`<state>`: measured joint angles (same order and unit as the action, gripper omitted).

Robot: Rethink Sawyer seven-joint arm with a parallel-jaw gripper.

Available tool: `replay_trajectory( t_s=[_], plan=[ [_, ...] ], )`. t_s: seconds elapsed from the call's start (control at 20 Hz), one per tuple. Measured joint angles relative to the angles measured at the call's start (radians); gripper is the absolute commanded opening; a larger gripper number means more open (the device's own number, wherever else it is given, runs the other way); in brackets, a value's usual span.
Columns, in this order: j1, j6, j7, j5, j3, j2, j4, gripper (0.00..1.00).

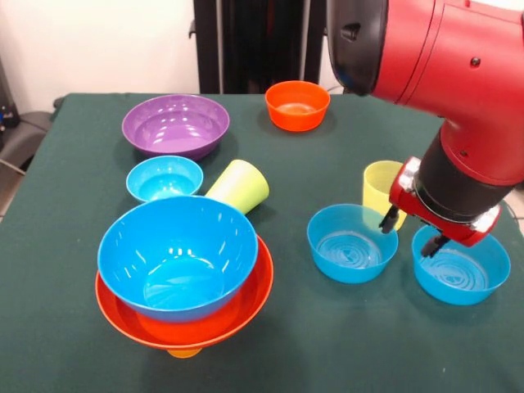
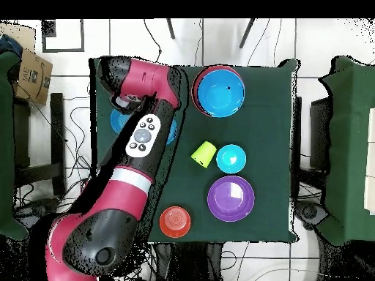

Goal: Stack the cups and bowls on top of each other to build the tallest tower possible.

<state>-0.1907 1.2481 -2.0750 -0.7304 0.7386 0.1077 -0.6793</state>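
My end effector [image 1: 409, 232] hangs open, empty, between the two medium blue bowls [image 1: 352, 243], just in front of the pale yellow cup [image 1: 381, 187]. Well off to that cup's side stands the tower [image 1: 182, 274]: large blue bowl in the large orange bowl, over an orange cup. Behind the tower, the lime green cup [image 1: 239, 186] lies tipped on the counter [image 1: 311, 344].

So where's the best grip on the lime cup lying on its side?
Probably across its tapered wall near the middle, coming straight down. The lime cup lies tipped, mouth toward the robot's side, base toward the tower's blue bowl and beside the small blue bowl, so its rim offers no upright edge to pinch.
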Motion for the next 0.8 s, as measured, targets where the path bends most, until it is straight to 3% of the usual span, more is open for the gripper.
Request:
replay_trajectory(
  t_s=[0.8],
  plan=[
    [0.017,0.006,0.000,0.008,-0.152,-0.045,0.015,1.00]
  ],
)
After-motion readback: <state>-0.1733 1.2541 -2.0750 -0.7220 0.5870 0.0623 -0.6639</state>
